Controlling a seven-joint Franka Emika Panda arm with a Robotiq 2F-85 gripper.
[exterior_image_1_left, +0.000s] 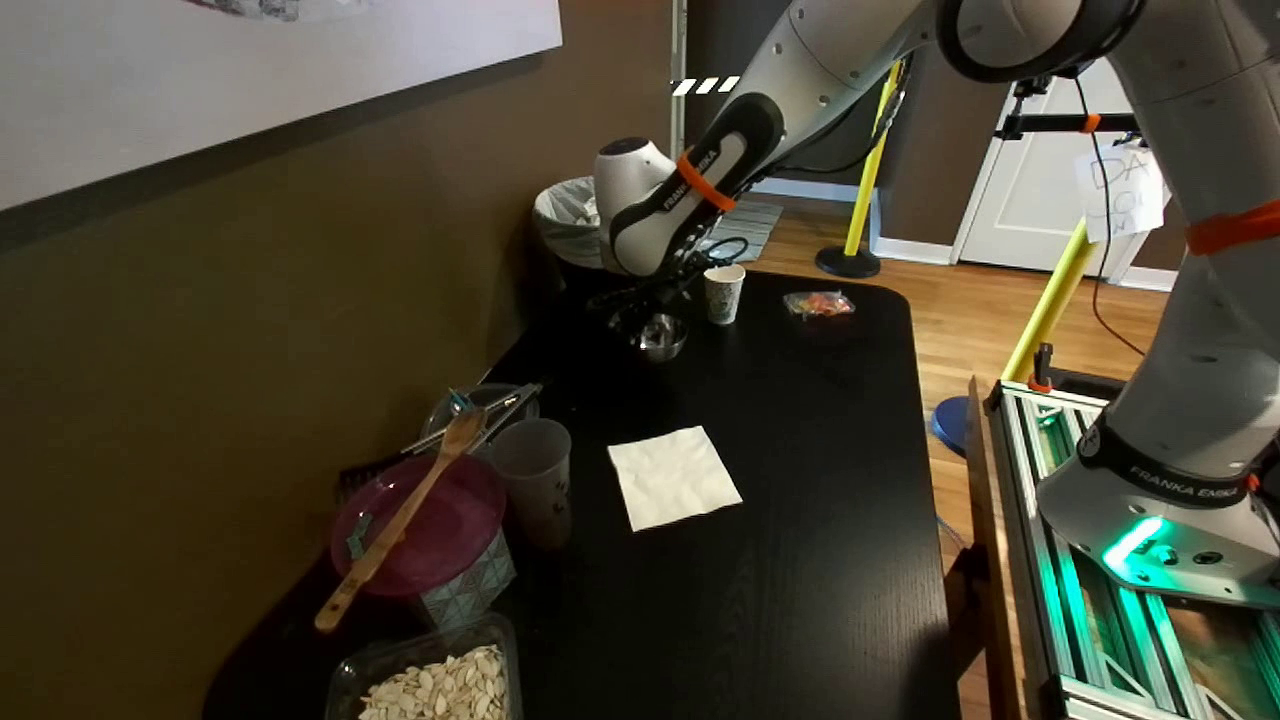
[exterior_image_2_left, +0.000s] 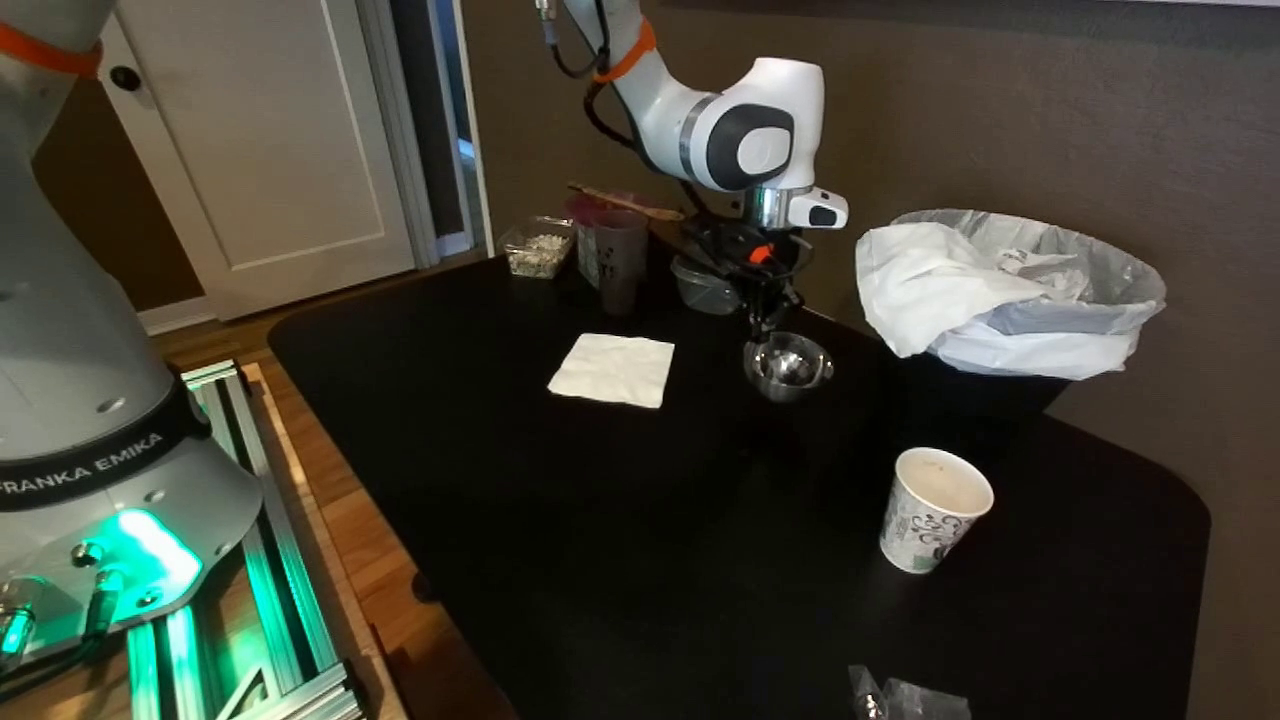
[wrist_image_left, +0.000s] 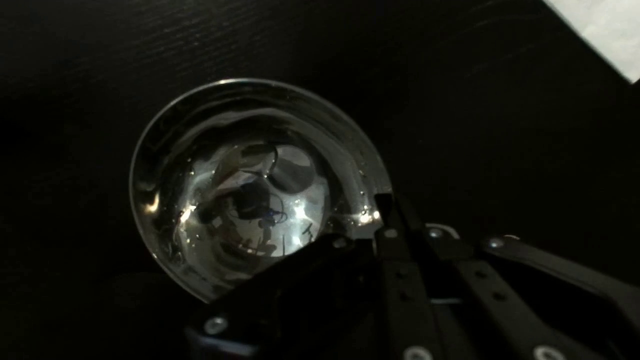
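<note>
A small shiny metal bowl shows in both exterior views, and its inside fills much of the wrist view. It holds only reflections and small droplets or specks. My gripper points down with its black fingers closed together on the bowl's rim, one finger inside the wall and one outside. The gripper is dark in both exterior views. I cannot tell whether the bowl rests on the black table or hangs slightly above it.
A white napkin lies mid-table. A paper cup and candy bag stand toward one end. A lined trash can is beside the table. A tall cup, pink bowl, wooden spatula and seed container line the wall.
</note>
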